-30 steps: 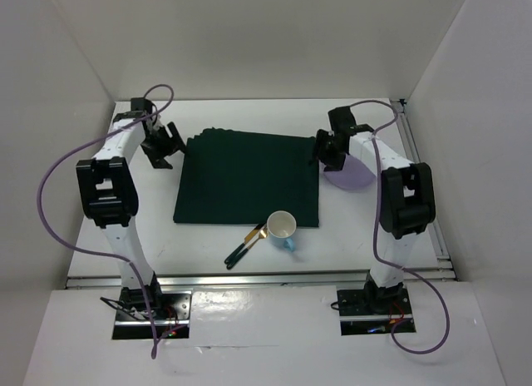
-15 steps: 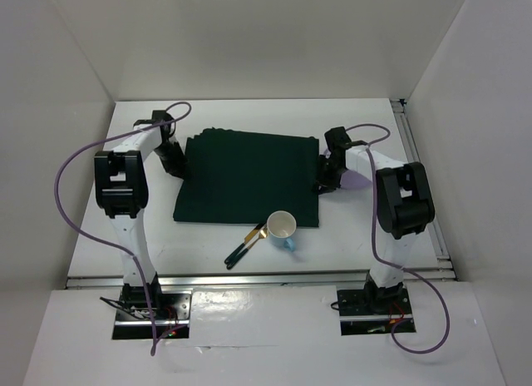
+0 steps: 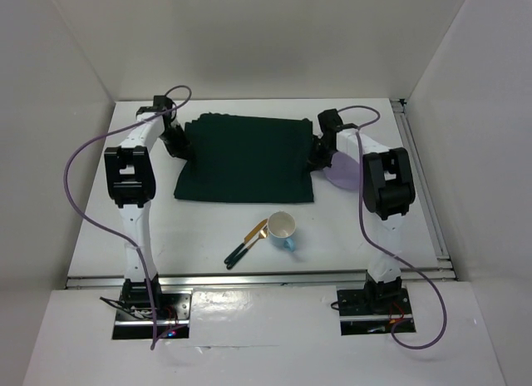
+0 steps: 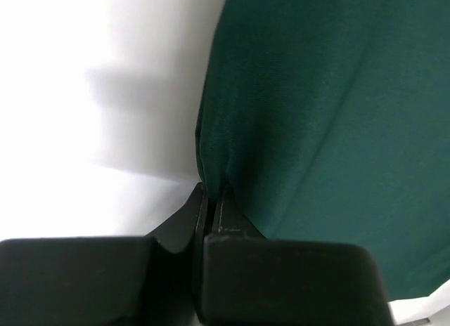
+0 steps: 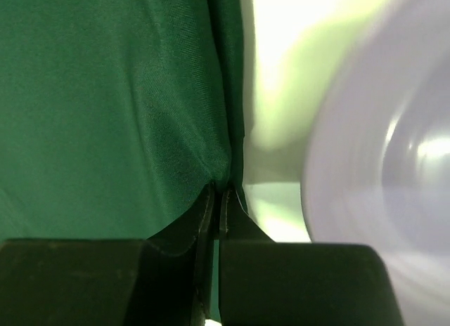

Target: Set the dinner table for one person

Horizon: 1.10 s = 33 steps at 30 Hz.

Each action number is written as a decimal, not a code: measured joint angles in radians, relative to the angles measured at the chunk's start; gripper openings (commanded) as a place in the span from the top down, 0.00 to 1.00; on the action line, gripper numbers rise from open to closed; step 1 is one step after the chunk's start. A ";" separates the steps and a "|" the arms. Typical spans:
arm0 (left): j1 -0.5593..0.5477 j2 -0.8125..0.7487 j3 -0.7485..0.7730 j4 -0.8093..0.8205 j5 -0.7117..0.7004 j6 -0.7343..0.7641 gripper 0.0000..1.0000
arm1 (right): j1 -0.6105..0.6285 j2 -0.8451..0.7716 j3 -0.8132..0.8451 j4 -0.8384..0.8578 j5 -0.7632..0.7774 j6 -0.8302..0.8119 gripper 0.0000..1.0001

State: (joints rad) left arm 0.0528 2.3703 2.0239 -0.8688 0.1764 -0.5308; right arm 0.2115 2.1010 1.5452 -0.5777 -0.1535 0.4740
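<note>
A dark green cloth placemat point(image 3: 247, 163) lies on the white dinner table point(image 3: 166, 220). My left gripper point(image 3: 178, 145) is shut on the placemat's left edge point(image 4: 211, 157). My right gripper point(image 3: 319, 151) is shut on its right edge point(image 5: 228, 150). Each pinch shows a small fold of green cloth between the black fingertips point(image 4: 211, 192) point(image 5: 218, 192). A lilac plate point(image 3: 345, 171) sits just right of the right gripper, blurred in the right wrist view point(image 5: 394, 171). A white and blue mug point(image 3: 282, 229) stands in front of the placemat, with dark-handled cutlery point(image 3: 243, 246) beside it.
White walls enclose the table on three sides. A metal rail point(image 3: 424, 182) runs along the right edge. Purple cables point(image 3: 79, 170) loop off both arms.
Both grippers moved in to the placemat's side edges and closed on the cloth. The whole placemat has shifted slightly toward the back of the table.
</note>
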 measured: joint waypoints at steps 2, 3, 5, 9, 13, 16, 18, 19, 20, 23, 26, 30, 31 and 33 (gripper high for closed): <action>0.000 0.029 0.051 0.006 0.010 -0.001 1.00 | -0.006 0.039 0.052 -0.002 -0.001 0.003 1.00; 0.000 0.037 0.067 0.004 0.013 -0.001 1.00 | -0.010 0.056 0.075 -0.002 -0.002 0.003 1.00; 0.000 0.046 0.082 0.006 0.023 -0.002 1.00 | -0.019 0.081 0.111 0.001 -0.001 0.005 1.00; 0.001 0.050 0.084 0.005 0.043 -0.004 1.00 | -0.029 0.088 0.125 0.002 0.010 0.008 1.00; 0.001 0.050 0.066 0.018 0.058 -0.008 1.00 | -0.037 0.087 0.120 0.004 0.035 0.008 1.00; 0.003 0.038 0.040 0.035 0.069 -0.019 0.98 | -0.040 0.074 0.093 0.024 0.041 0.011 1.00; 0.004 0.018 0.004 0.052 0.072 -0.021 0.98 | -0.043 0.063 0.076 0.031 0.043 0.011 1.00; 0.003 0.005 -0.018 0.056 0.072 -0.021 0.98 | -0.044 0.059 0.069 0.034 0.044 0.012 1.00; 0.003 -0.006 -0.037 0.059 0.072 -0.021 1.00 | -0.046 0.055 0.064 0.036 0.045 0.012 1.00; 0.003 -0.033 -0.083 0.061 0.067 -0.019 1.00 | -0.046 0.039 0.038 0.048 0.049 0.013 1.00; 0.003 -0.050 -0.110 0.066 0.063 -0.019 1.00 | -0.044 0.010 -0.008 0.062 0.056 0.013 1.00; 0.003 -0.084 -0.167 0.071 0.056 -0.018 1.00 | -0.041 -0.042 -0.086 0.080 0.062 0.016 1.00; 0.003 -0.091 -0.177 0.069 0.053 -0.018 1.00 | -0.039 -0.058 -0.107 0.080 0.063 0.018 1.00; 0.002 -0.097 -0.184 0.063 0.049 -0.014 0.99 | -0.034 -0.082 -0.139 0.079 0.068 0.019 1.00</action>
State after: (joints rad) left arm 0.0551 2.2738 1.8397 -0.8055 0.2256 -0.5453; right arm 0.1772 2.0186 1.4059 -0.4992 -0.0860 0.4934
